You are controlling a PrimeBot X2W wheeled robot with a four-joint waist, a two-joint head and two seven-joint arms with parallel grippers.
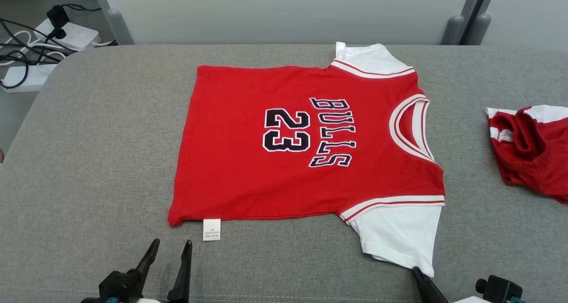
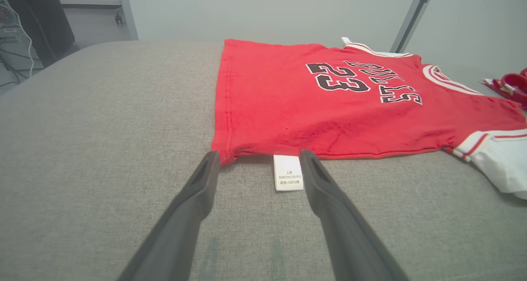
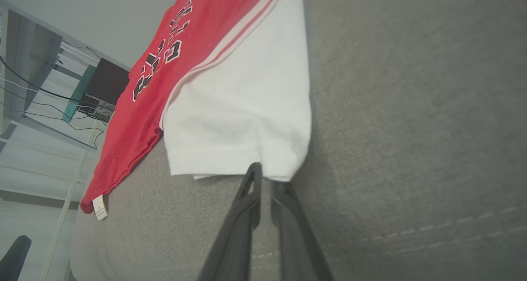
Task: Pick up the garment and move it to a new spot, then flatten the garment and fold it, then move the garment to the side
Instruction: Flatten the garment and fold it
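The garment (image 1: pixel 288 183) is a red jersey with white sleeves and "BULLS 23" on it. It lies flat on the grey padded table (image 1: pixel 88 161), collar to the right. My left gripper (image 1: pixel 172 242) stands open just short of the near hem (image 2: pixel 247 149), its fingers both to the left of the white label (image 2: pixel 288 172). My right gripper (image 1: pixel 417 272) is at the near white sleeve (image 3: pixel 239 120). There its fingers (image 3: pixel 252 182) are pinched together on the cuff edge, one above the cloth and one beneath it.
A second red-and-white piece of clothing (image 1: pixel 532 147) lies crumpled at the table's right edge. Power strips and cables (image 1: pixel 44 37) sit on the floor beyond the far left corner. Grey posts (image 1: pixel 457 28) stand behind the table.
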